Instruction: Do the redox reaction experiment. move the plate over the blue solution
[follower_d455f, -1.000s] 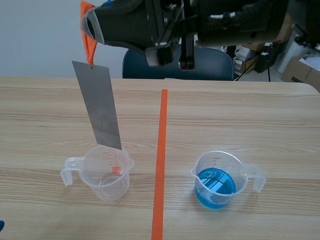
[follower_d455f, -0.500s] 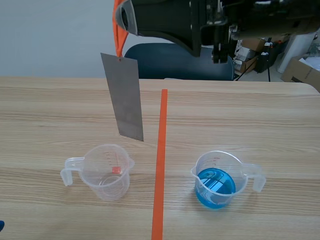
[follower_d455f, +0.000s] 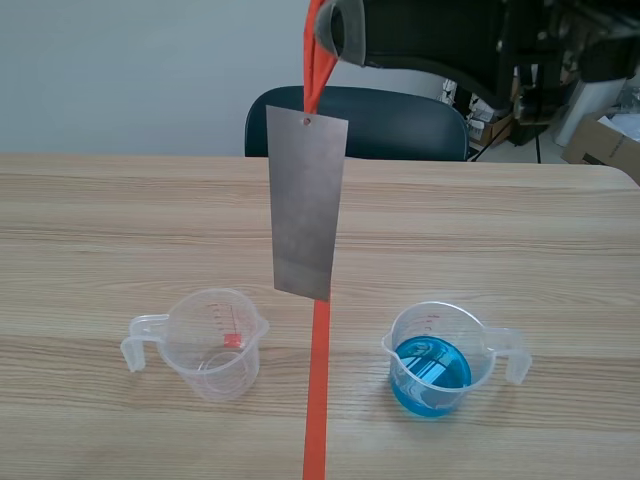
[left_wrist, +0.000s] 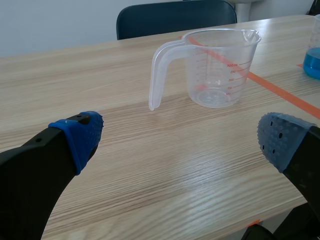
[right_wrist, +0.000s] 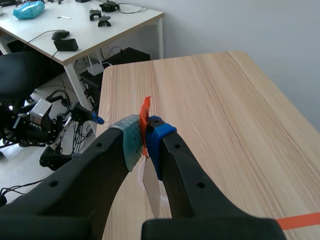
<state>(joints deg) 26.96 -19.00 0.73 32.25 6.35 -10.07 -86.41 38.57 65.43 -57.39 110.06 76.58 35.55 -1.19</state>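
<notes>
Orange strap (follower_d455f: 312, 60) pinched by the right gripper (right_wrist: 145, 137) lets the metal plate (follower_d455f: 305, 205) dangle freely at frame centre; the blue solution (follower_d455f: 430, 372) waits lower right. Idle, the left gripper (left_wrist: 181, 137) has fingers spread.

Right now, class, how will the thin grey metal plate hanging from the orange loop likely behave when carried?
The grey metal plate looks flat and unbent, so probably stiff. Hung only by the orange loop, it will likely swing and twist.

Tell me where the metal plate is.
In the scene view the metal plate hangs from the orange strap in the right gripper, near the tape line, between the empty cup and the blue-liquid cup.
</notes>
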